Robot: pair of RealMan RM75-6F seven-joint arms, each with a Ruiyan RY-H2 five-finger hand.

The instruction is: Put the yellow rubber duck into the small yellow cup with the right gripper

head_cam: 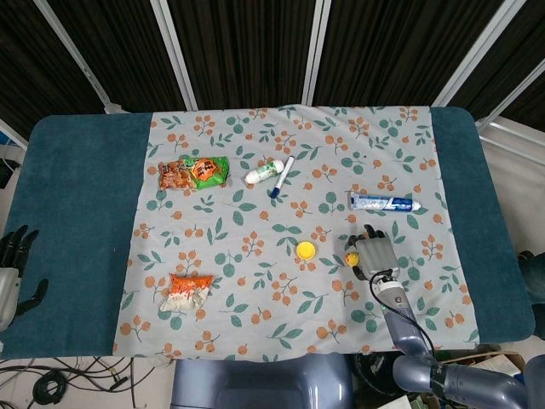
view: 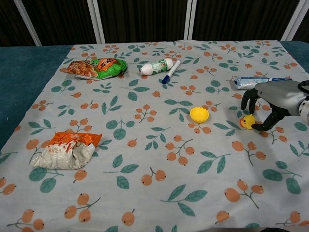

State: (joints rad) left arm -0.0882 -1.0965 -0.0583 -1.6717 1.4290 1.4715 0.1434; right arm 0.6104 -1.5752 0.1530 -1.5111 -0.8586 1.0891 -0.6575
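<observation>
The yellow rubber duck (head_cam: 350, 258) (view: 247, 121) sits on the floral cloth right of the small yellow cup (head_cam: 306, 250) (view: 199, 114), which stands upright a short gap away. My right hand (head_cam: 375, 254) (view: 273, 100) arches over the duck's right side. Its fingers (view: 250, 98) curve down above the duck and its thumb tip reaches the cloth just beside it. The duck still rests on the cloth and nothing is gripped. My left hand (head_cam: 13, 271) lies off the cloth at the table's left edge, fingers apart and empty, seen only in the head view.
A toothpaste tube (head_cam: 383, 202) (view: 251, 81) lies just beyond the right hand. A white bottle (head_cam: 262, 173) (view: 155, 66) and a blue pen (head_cam: 281, 178) (view: 170, 71) lie at the back. There is an orange-green snack bag (head_cam: 194, 173) (view: 95, 67) at the back left and a crumpled packet (head_cam: 188, 290) (view: 66, 149) at the front left.
</observation>
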